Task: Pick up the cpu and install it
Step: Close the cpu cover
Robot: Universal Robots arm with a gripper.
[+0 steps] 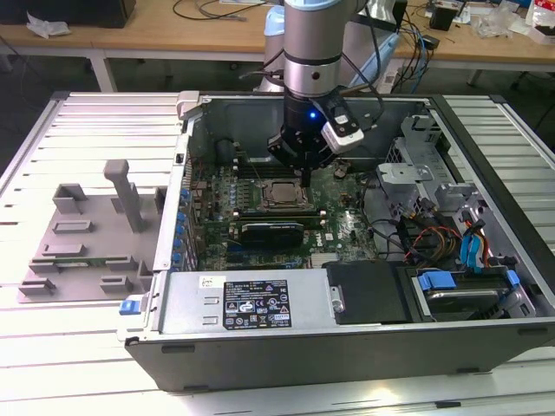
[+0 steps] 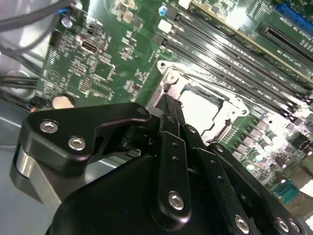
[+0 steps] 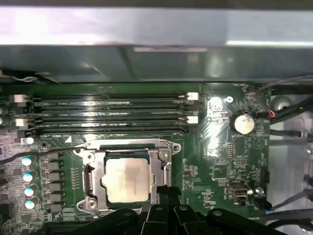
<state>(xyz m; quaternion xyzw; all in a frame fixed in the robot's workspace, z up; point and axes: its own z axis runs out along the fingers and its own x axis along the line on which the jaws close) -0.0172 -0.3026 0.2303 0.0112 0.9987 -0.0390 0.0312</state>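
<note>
Inside the open case [image 1: 347, 364], mid-board, the chip [image 3: 126, 180] is sitting flat (socket [image 3: 164, 161] framing it square) while the gripper [image 3: 168, 192] is hovering beside it, fingers closed, gripping nothing.

The arm [image 1: 312, 39] is a silver-grey cylinder with a black collar, a blue light [image 1: 310, 113] and a white-and-grey camera block [image 1: 341, 130] at the wrist's 3 o'clock in the exterior view. Dark cables [image 1: 375, 52] trail towards 1 o'clock. The tool [image 2: 168, 105] is matte black, its jointed links pinned with silver screws [image 2: 49, 127].
</note>
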